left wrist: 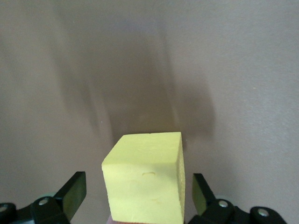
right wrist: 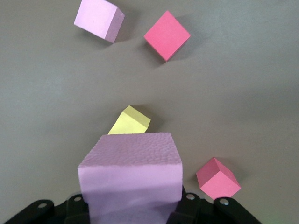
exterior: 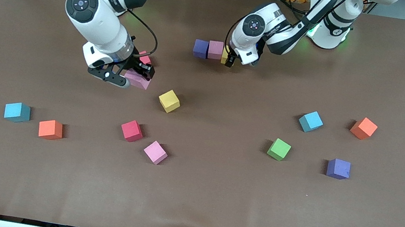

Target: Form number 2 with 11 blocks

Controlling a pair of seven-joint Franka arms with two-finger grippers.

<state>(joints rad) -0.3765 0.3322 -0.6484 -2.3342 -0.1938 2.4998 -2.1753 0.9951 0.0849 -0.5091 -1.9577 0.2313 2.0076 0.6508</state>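
The right gripper (exterior: 133, 74) hangs above the table (exterior: 188, 200), clamped on a pink block (exterior: 138, 79); its arm's lettering is too small to read. A loose yellow block (exterior: 169, 101) lies nearby. A purple block (exterior: 200, 48), second pink block (exterior: 215, 49) and yellow row block (left wrist: 145, 177) touch in line, the left gripper (exterior: 230, 62) spread wide around the last.

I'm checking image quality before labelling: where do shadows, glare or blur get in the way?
Front view: even light, short soft shadows beside each cube, green glow at the left arm's base. Left wrist view: yellow block sharp between the open left pincer, streaky shadows on the table. Right wrist view: the pink block in the right pincer is slightly soft.
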